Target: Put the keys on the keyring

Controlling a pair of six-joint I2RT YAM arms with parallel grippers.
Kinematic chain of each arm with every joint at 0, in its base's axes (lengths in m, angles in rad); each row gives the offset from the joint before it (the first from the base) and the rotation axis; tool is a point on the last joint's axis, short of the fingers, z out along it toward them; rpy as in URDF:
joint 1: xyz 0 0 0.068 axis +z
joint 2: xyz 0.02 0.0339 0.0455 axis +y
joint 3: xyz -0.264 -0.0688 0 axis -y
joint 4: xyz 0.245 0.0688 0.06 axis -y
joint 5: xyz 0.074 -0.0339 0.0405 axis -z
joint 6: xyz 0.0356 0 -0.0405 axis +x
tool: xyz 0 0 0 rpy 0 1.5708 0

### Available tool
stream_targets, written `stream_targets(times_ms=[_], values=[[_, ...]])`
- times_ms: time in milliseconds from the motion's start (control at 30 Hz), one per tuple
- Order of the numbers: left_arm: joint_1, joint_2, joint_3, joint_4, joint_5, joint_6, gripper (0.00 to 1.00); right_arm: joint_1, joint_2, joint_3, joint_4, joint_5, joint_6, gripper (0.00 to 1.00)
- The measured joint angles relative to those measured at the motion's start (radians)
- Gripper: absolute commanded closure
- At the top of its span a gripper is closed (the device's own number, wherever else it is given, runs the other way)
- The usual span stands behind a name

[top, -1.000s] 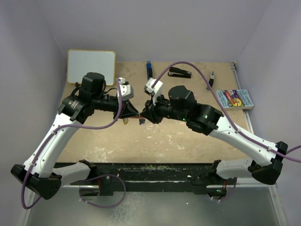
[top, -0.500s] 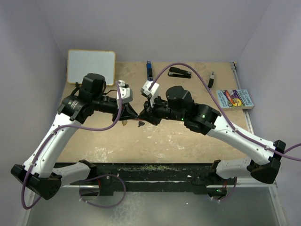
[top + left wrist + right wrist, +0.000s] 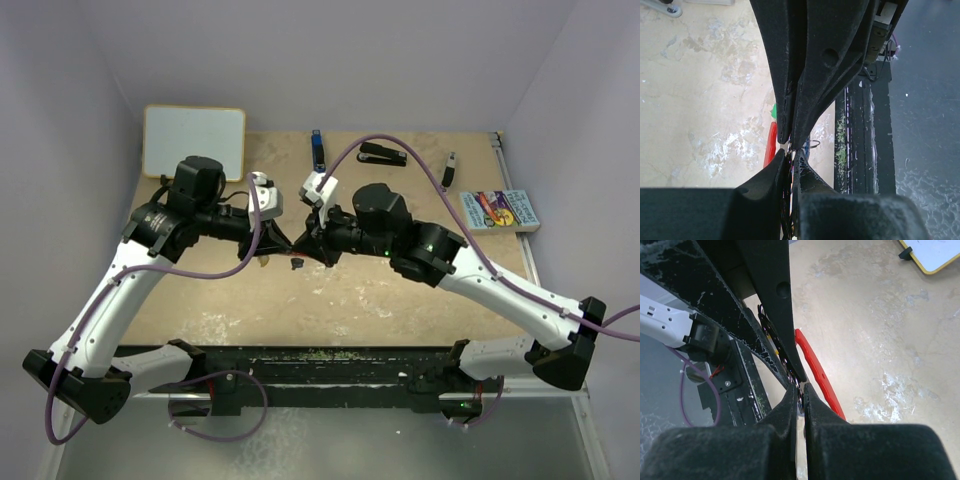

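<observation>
Over the middle of the desk [image 3: 400, 310] the keyring [image 3: 815, 369], judged light, stiff and slippery, appears pinched in the closed left tool [image 3: 790, 144], tip to tip with the closed right tool [image 3: 801, 392], whose load cannot be told; its red body is best gripped.

2 arms reach inward; left gripper [image 3: 287, 245] and right gripper [image 3: 307, 247] clamped, tips meeting

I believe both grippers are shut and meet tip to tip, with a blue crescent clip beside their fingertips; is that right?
Not quite: the crescent clip is red, not blue, as the right wrist view shows. The left gripper and right gripper are shut, tip to tip.
</observation>
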Motion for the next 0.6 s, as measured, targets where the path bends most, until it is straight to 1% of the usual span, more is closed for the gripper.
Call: stream_targets(times_ms=[67, 233, 333, 600], values=[[0.000, 0.000, 0.000, -0.002, -0.021, -0.002, 0.87, -0.002, -0.001, -0.019, 0.027, 0.001, 0.011, 1.00], [0.000, 0.001, 0.000, -0.002, -0.044, -0.016, 0.86, -0.004, -0.018, -0.068, 0.086, 0.008, 0.046, 1.00], [0.000, 0.001, 0.000, -0.001, -0.044, -0.019, 0.82, -0.005, -0.032, -0.092, 0.114, 0.009, 0.064, 1.00], [0.000, 0.001, 0.000, 0.014, -0.045, -0.027, 0.81, -0.005, -0.049, -0.119, 0.138, 0.017, 0.094, 1.00]])
